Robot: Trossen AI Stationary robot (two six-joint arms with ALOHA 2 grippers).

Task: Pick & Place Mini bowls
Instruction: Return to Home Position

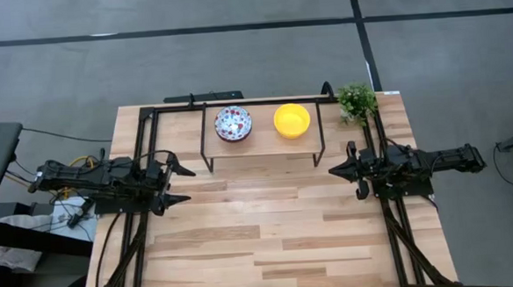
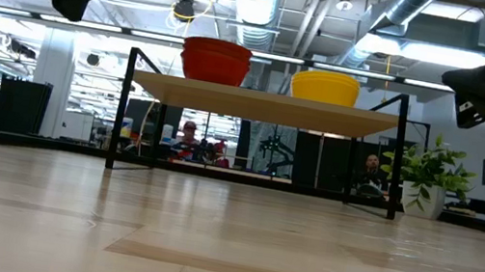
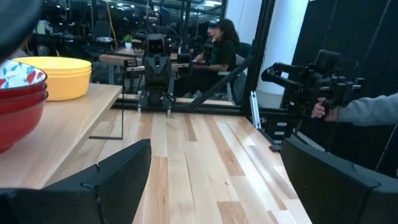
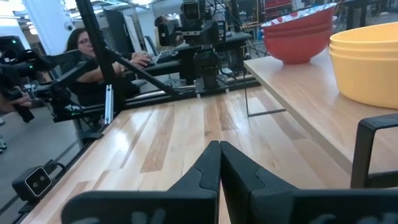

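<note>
Two stacks of mini bowls stand by their bases on a raised wooden shelf near the table's far edge. The floral stack is white with red-blue speckle inside and red outside. The yellow stack stands to its right. My left gripper is open at the table's left side, raised above the table. My right gripper is shut at the table's right side, also raised. Neither touches a bowl.
The shelf rests on a black metal frame with thin legs. A small green potted plant stands at the far right corner. Bare wood spreads between the arms. People sit in the room beyond the table.
</note>
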